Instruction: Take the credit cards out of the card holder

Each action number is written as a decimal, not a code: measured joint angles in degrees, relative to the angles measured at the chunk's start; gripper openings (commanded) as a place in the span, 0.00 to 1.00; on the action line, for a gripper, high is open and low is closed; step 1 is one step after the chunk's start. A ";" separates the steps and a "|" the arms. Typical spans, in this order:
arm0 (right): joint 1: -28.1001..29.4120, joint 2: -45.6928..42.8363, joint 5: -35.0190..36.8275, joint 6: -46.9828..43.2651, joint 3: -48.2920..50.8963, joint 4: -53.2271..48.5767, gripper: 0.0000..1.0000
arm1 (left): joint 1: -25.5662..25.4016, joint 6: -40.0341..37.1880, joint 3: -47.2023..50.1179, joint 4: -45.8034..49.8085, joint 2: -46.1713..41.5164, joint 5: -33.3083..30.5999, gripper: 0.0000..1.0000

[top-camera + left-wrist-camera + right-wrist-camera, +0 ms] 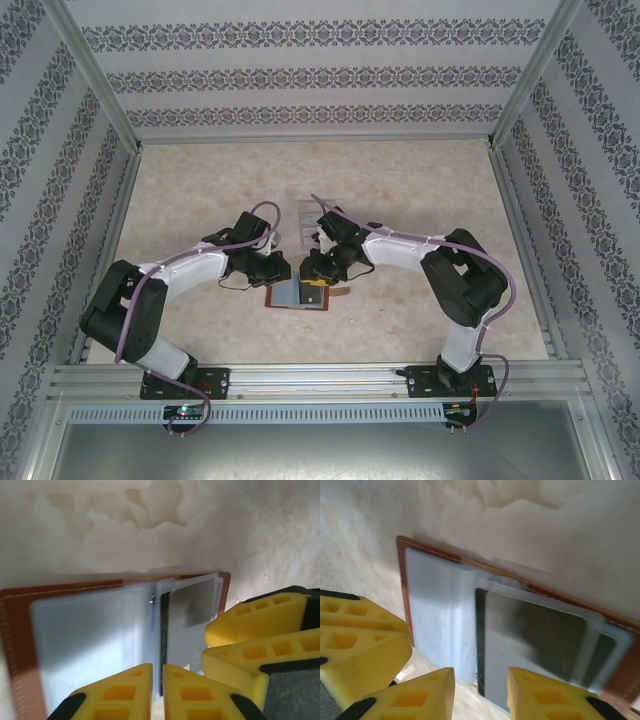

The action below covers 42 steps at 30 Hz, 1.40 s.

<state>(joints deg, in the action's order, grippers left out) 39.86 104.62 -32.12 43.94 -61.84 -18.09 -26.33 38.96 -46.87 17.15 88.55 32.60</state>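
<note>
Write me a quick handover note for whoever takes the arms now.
Left pincer slightly open, holding nothing, above the card holder, which lies open on the table between the arms.
Right pincer open, straddling an edge of the dark card, not gripping it.
Done: holder open.
Left: pull the dark card, still in its pocket, then check the other pockets.

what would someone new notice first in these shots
The brown card holder lies open on the table, between the two arms. The left end effector and right end effector hang at its far edge. Their yellow fingers frame a dark card inside a translucent sleeve.
</note>
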 measured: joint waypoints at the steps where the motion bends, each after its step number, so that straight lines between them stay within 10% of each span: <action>1: -0.02 -0.17 0.31 -0.13 0.37 -0.13 0.34 | -0.37 0.48 -0.22 -0.57 0.66 0.31 0.17; 22: -1.46 -0.22 1.84 -0.87 2.64 -1.20 0.34 | -2.58 5.73 -1.07 -7.76 8.31 4.46 0.33; 42: -1.51 -3.39 2.32 -0.59 4.39 0.04 0.30 | -3.30 7.80 -0.87 -8.81 6.40 5.49 0.22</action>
<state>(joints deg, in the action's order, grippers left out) 38.35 101.23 -29.80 43.35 -57.45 -18.04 -29.63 46.76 -47.75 8.34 94.96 38.09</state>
